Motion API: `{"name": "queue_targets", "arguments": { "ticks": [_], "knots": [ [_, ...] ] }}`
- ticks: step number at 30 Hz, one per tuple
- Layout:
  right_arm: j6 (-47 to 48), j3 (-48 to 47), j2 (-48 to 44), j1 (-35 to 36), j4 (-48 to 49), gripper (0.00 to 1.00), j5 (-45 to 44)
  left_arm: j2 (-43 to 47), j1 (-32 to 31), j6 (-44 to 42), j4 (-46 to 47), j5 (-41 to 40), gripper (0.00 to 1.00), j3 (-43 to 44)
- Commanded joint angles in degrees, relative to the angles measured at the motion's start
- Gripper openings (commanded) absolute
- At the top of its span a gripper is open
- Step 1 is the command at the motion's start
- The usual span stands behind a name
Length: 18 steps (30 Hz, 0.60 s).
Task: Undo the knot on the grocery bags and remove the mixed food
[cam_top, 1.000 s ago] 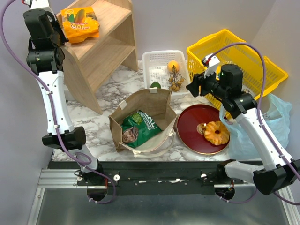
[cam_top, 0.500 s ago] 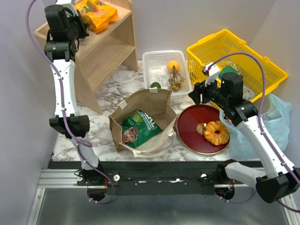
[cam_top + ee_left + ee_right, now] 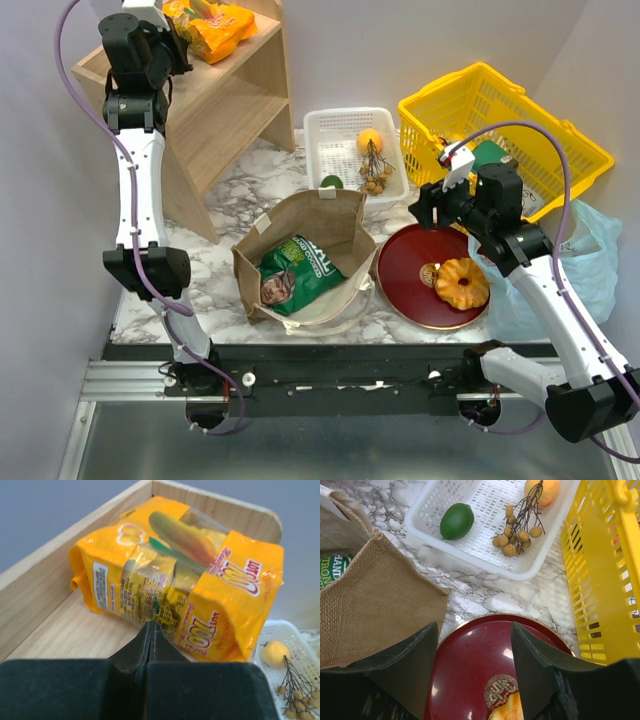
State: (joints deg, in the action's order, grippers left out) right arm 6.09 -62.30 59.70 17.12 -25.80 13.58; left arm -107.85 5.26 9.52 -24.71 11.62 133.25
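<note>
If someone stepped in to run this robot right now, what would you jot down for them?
Left gripper: shut, tips against the orange snack packet on the wooden shelf; whether it pinches it is unclear.
Right gripper: open, empty, above the round red plate.
Out: orange-yellow ring pastry on the plate; orange fruit, brown stemmed bunch and dark green round fruit in the white plastic tray.
To do: green snack packet, inside the brown paper bag. Light blue plastic bag lies slack; no knot visible.

Snack packet (image 3: 298,268) in paper bag (image 3: 320,215); plate (image 3: 405,262) right; tray (image 3: 330,135) behind
</note>
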Motion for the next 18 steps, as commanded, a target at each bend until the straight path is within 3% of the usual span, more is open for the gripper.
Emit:
{"name": "queue_targets", "arguments": {
  "ticks": [1,7,15,17,18],
  "knots": [
    [0.2,0.7,-0.3,-0.4,0.4,0.68,-0.1,-8.0,-0.5,2.5,2.1,2.6,0.02,8.8],
    [0.9,0.2,0.4,-0.4,0.2,0.68,-0.4,-12.3,-2.3,-0.4,7.6,1.3,0.04,11.2],
    [0.9,1.6,0.3,-0.5,0.7,0.68,0.1,-8.1,-2.3,0.2,7.6,2.8,0.06,6.7],
    [0.9,1.6,0.4,-0.5,0.8,0.68,0.7,-3.5,-2.3,0.7,8.2,1.3,0.18,3.5],
    [0.9,1.6,0.4,-0.5,0.9,0.68,0.7,-1.4,-2.3,0.8,8.7,2.1,0.31,2.1]
  ]
}}
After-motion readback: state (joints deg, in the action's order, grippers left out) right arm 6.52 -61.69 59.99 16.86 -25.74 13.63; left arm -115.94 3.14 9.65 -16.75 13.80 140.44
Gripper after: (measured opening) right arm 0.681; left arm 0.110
